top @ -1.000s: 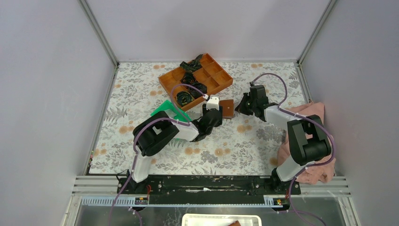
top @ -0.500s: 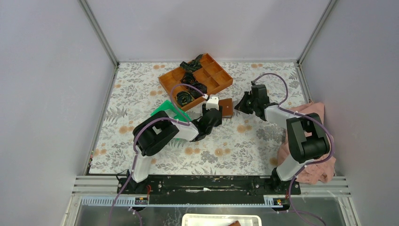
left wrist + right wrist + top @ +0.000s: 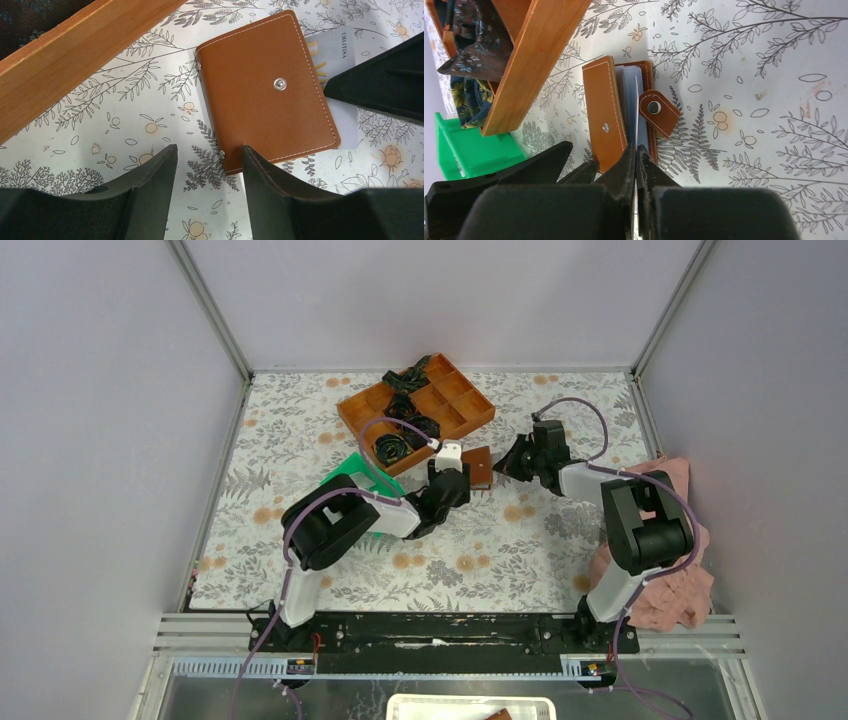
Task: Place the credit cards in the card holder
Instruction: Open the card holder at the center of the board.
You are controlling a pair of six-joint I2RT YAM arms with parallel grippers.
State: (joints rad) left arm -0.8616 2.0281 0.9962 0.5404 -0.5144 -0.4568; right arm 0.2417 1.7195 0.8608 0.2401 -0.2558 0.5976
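Grey walls close in a table [image 3: 300, 570] spread with a floral cloth. Near its middle the right fingers [image 3: 630, 162] are pressed together on a thin pale credit card [image 3: 637, 115], seen edge-on from that wrist. The card's far part is tucked into the card holder [image 3: 602, 115], between the brown front cover and the flap with the snap tab, beside blue-grey pockets. The left fingers [image 3: 170, 160] stand wide apart and hold nothing, just off the holder's near corner. From that wrist the holder lies cover-up, and the card's pale end shows past its far side. Just beside the holder sits an orange compartment tray [image 3: 470, 418], with dark coiled items [image 3: 392, 447] in several compartments along one side. A green tray [image 3: 350, 472] lies next to it, partly under the left arm. A pink cloth [image 3: 665, 585] is heaped at the table's right edge.
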